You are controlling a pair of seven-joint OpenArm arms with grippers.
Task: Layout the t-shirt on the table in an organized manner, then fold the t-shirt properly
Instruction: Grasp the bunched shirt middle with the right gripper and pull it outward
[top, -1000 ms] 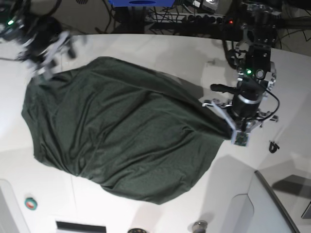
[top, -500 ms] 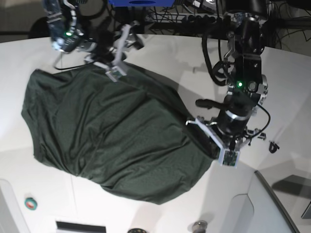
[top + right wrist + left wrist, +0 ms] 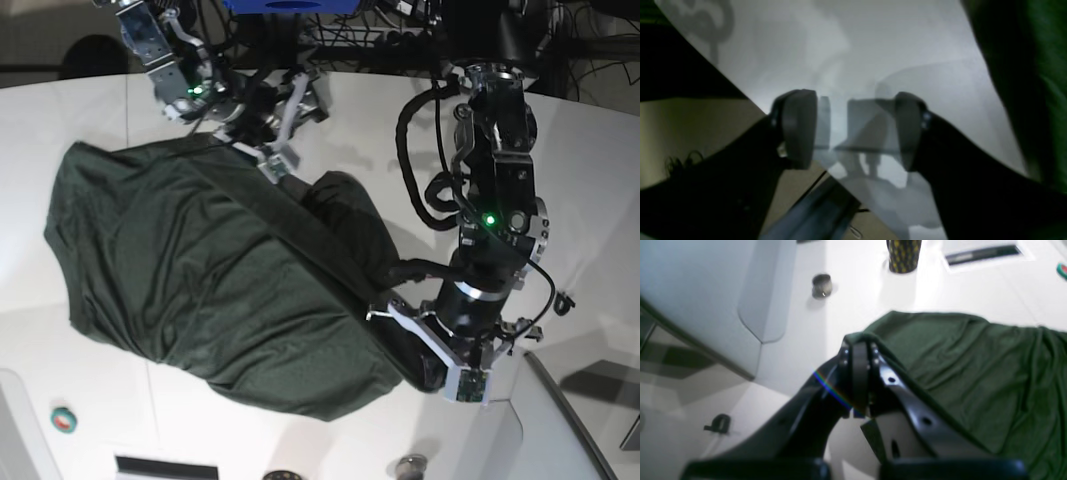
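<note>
Layout step: left gripper (image 3: 858,351) clamped on shirt (image 3: 210,280) edge; right gripper (image 3: 853,130) wide, empty, above table (image 3: 70,400). Next: grab far edge.

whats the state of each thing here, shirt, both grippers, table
t-shirt: spread but wrinkled, unfolded, one edge pinched and lifted
left gripper: shut on the t-shirt's edge
right gripper: open, holding nothing, beside the t-shirt's far edge
table: partly covered by the t-shirt
</note>
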